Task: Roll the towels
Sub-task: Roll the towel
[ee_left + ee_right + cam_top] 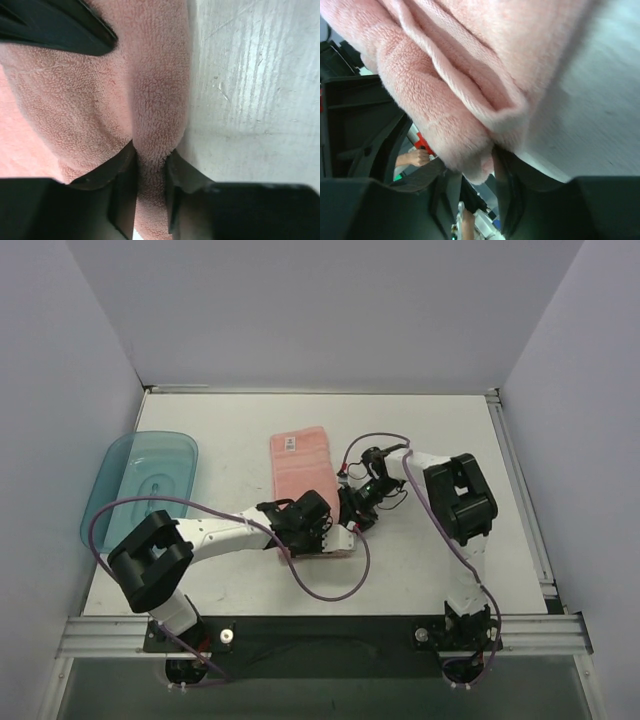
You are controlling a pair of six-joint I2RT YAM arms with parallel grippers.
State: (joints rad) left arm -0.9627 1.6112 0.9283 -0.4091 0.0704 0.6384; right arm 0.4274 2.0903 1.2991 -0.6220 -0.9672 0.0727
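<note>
The salmon-pink towel (300, 465) lies lengthwise in the middle of the table, and its near end is bunched up under both grippers. My left gripper (318, 535) is on that near end. In the left wrist view it (151, 152) is shut on a raised fold of the towel (100, 90), next to the towel's right edge. My right gripper (350, 520) comes in from the right, close against the left one. Its fingers (505, 190) hold the rolled corner of the towel (470, 75) between them, and the towel's hem curls just above.
A translucent teal tray (140, 480) lies at the table's left edge. White walls close in the table on three sides. Purple cables (330, 595) loop from both arms over the near part of the table. The two wrists nearly touch.
</note>
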